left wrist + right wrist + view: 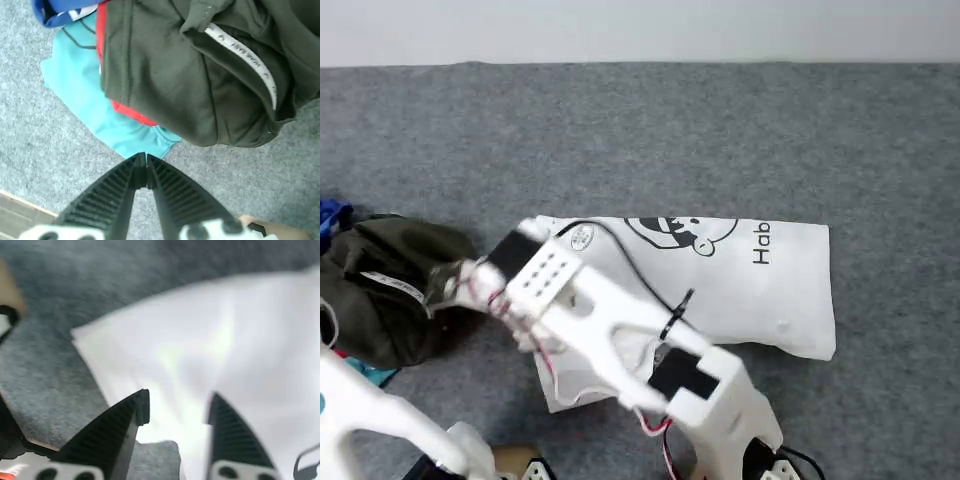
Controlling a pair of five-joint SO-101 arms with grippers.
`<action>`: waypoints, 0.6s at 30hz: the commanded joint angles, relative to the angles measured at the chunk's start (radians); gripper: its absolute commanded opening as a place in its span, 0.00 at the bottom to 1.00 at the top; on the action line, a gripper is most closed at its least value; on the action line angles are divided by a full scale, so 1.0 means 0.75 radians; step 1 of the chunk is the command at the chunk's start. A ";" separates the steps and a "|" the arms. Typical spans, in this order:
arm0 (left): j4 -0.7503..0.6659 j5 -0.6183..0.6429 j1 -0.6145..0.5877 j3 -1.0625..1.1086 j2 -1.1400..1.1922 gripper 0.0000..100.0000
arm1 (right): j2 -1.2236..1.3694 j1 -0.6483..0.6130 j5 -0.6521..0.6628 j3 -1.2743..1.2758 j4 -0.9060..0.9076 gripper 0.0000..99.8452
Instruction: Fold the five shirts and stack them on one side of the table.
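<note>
The folded white cotton shirt (pixel 760 290) lies mid-table on the grey carpeted tabletop (pixel 620 130). Off to its left, the bunched dark olive shirt (pixel 165 75) sits on a red shirt (pixel 132 112), which sits on a turquoise shirt (pixel 85 95). A blue shirt (pixel 55 12) pokes out behind.

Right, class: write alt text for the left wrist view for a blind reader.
The left gripper, shut, points at shirts heaped on the grey table: a dark olive shirt on top, a red shirt and a turquoise shirt beneath, a blue shirt beyond.

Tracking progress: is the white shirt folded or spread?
Folded, at least partly: white shirt lies as a rectangle, print cut at its far edge.
</note>
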 commanded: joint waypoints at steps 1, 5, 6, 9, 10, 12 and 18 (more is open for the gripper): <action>-0.014 0.010 0.045 -0.005 -0.035 0.01 | -0.042 0.118 -0.014 -0.051 0.054 0.01; -0.014 0.012 0.094 -0.005 -0.035 0.01 | 0.017 0.175 -0.014 0.037 0.056 0.01; -0.014 0.012 0.102 -0.005 -0.035 0.01 | 0.032 0.183 -0.014 0.076 0.056 0.01; -0.014 0.012 0.098 -0.005 -0.031 0.01 | 0.042 0.197 -0.012 0.250 0.056 0.01; -0.014 0.012 0.094 -0.005 -0.029 0.01 | 0.038 0.197 -0.010 0.309 0.056 0.01; -0.014 0.012 0.094 -0.005 -0.029 0.01 | 0.032 0.204 -0.010 0.419 0.056 0.01; -0.023 0.012 0.098 -0.005 -0.027 0.01 | -0.030 0.206 -0.006 0.579 0.056 0.01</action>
